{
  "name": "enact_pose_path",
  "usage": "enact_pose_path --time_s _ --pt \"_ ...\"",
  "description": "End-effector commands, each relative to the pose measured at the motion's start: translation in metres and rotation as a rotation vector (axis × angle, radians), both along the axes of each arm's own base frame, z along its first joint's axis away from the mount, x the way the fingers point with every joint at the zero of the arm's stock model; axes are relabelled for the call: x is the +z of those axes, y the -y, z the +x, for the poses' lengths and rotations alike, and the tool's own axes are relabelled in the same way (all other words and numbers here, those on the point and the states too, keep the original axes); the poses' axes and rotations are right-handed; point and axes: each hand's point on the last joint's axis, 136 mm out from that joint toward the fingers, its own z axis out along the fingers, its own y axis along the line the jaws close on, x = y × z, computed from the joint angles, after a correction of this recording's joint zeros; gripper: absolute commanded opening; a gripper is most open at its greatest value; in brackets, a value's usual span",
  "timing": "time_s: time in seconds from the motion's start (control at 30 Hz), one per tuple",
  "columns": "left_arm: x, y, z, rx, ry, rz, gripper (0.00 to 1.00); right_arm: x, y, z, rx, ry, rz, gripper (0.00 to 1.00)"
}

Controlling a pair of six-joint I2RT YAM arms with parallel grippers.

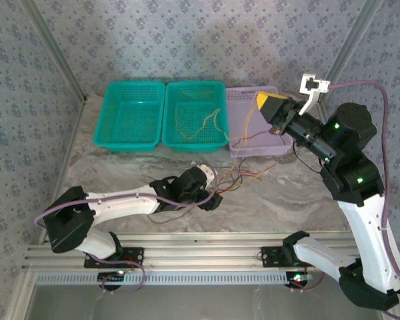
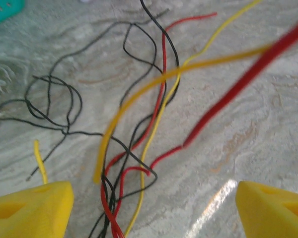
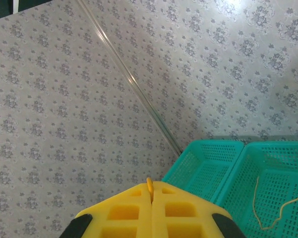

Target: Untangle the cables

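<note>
- Top view: the cables (image 1: 239,177), red, yellow and black, lie in a loose knot on the desk (image 1: 307,193), just in front of the purple basket (image 1: 252,152).
- The left tool (image 1: 210,188) sits low at the near edge of the knot. The right tool (image 1: 261,101) is raised high over the purple basket, with a yellow cable (image 1: 248,127) trailing from it down to the pile.
- One more yellow strand (image 1: 201,124) lies alone in the middle green basket (image 1: 195,84), so that one looks sorted.
- Left wrist view: the left tool (image 2: 153,194) is released, fingers spread wide and grasping nothing. Below it black, red and yellow cables (image 2: 139,148) cross many times. A yellow and a red strand rise off the desk to the upper right, blurred.
- Right wrist view: the right tool (image 3: 150,191) is clenched. A yellow tip pokes out between the fingers, probably the yellow cable (image 3: 149,182).
- Progress: early. One strand apart, one being drawn out, most of the knot left.
</note>
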Motion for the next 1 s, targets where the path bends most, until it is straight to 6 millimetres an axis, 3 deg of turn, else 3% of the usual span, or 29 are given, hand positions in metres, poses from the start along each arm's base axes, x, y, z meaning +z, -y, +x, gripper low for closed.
enact_pose_path --time_s 0.0,0.13,0.33,0.47,0.6,0.8,0.97 --pt "0.012 0.009 0.014 0.047 0.064 -0.067 0.85 0.024 0.0 -0.017 0.043 0.058 0.055 0.0" --pt "0.012 0.025 0.012 0.018 0.039 -0.121 0.85 0.024 -0.001 -0.018 0.047 0.056 0.058 0.0" --pt "0.003 0.036 0.013 0.01 0.009 -0.132 0.74 0.025 -0.002 -0.021 0.058 0.058 0.065 0.0" --pt "0.0 0.034 0.015 0.029 0.014 -0.133 0.59 0.029 -0.001 -0.025 0.06 0.065 0.069 0.0" --pt "-0.001 0.027 0.017 0.051 0.017 -0.147 0.3 0.03 0.002 -0.028 0.051 0.071 0.069 0.0" --pt "-0.002 0.014 0.018 0.081 0.009 -0.167 0.04 0.025 0.006 -0.027 0.021 0.067 0.059 0.0" --pt "0.002 -0.006 0.014 0.102 0.004 -0.177 0.0 0.02 0.02 -0.024 -0.064 0.076 0.032 0.0"
